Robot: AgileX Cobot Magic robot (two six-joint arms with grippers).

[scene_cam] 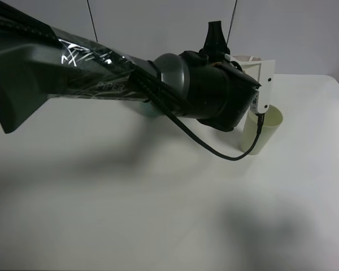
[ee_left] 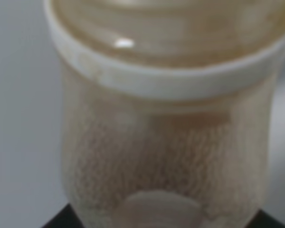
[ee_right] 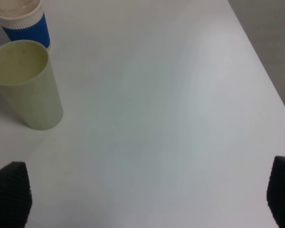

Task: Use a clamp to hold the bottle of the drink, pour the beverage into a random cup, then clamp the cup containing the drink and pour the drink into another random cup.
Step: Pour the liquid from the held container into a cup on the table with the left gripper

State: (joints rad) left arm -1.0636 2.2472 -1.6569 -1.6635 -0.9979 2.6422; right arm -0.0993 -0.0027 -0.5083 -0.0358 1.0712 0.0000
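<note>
My left arm reaches across the exterior view, and its gripper (scene_cam: 214,36) points nearly level and away beside a white rim (scene_cam: 246,58). In the left wrist view a translucent bottle (ee_left: 166,142) with a white collar and brownish contents fills the frame between the two dark fingertips; I cannot tell whether they press on it. A pale green cup (scene_cam: 265,130) stands just right of the left wrist and looks empty in the right wrist view (ee_right: 28,85). Behind it stands a container with a blue band and a white ribbed collar (ee_right: 26,26). My right gripper (ee_right: 145,199) is open and empty over bare table.
The white table (scene_cam: 158,214) spreads around; its right edge (ee_right: 266,80) shows in the right wrist view. The left arm's black cable (scene_cam: 214,149) hangs in front of the green cup. The left arm hides the back left of the table.
</note>
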